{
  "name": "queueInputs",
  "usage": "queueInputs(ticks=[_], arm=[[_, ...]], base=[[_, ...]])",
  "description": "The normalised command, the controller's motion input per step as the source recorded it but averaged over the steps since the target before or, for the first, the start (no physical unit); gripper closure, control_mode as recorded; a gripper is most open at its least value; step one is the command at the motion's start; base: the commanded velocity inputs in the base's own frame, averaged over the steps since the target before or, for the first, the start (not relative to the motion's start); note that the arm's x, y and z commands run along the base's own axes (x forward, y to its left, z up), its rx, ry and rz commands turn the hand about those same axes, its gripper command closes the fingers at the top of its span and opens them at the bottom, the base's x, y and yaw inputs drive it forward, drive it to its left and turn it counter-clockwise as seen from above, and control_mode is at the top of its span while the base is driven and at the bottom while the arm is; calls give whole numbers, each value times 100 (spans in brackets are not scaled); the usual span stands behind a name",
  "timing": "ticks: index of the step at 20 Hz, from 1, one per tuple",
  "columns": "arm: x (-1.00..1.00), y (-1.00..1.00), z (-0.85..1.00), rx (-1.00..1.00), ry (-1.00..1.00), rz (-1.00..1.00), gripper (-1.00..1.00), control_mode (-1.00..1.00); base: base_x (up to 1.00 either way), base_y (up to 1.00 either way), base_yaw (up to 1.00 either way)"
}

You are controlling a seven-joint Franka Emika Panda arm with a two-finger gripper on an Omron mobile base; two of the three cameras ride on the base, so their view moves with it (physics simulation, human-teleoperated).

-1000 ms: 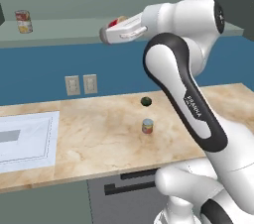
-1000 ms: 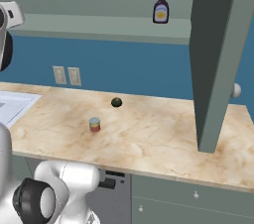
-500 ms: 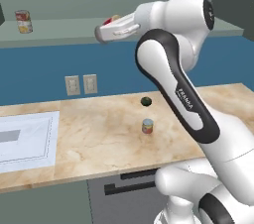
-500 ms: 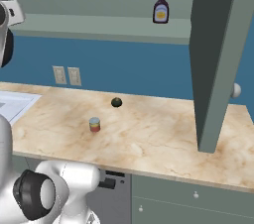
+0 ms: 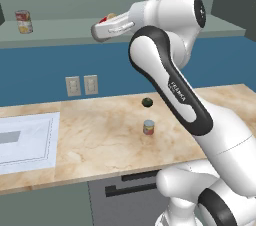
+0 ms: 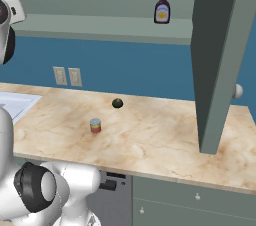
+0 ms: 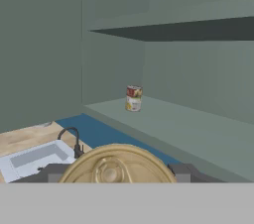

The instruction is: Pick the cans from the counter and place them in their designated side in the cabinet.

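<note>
My gripper (image 5: 105, 23) is up at the cabinet ledge (image 5: 60, 34), shut on a red-and-white can (image 5: 107, 18). In the hand view that can's round metal top (image 7: 116, 164) sits between the two fingertips (image 7: 55, 172), in front of the ledge (image 7: 188, 131). A shorter can (image 5: 148, 127) with an orange-red label stands upright on the beige counter (image 5: 100, 142), also seen from the right (image 6: 95, 125). A yellow-and-red labelled can (image 5: 22, 21) stands at the ledge's left end, ahead of my hand (image 7: 133, 98).
A dark sauce bottle (image 6: 162, 7) stands on the ledge's right half. On the counter, a dark green lump (image 5: 147, 102) lies behind the short can. A white sink panel (image 5: 25, 140) is at the left. An open cabinet door (image 6: 220, 60) hangs over the right end.
The hand has carried the held can a little to the left along the ledge front. The short can and the lump on the counter have not moved.
</note>
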Motion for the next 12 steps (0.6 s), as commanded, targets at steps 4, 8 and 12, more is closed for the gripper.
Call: queueInputs(ticks=[4,8,12], arm=[[17,9,0,0,0,0,100,-100],[16,9,0,0,0,0,100,-100],[17,6,0,0,0,0,100,-100]], base=[[0,0,0],[0,0,0],[0,0,0]])
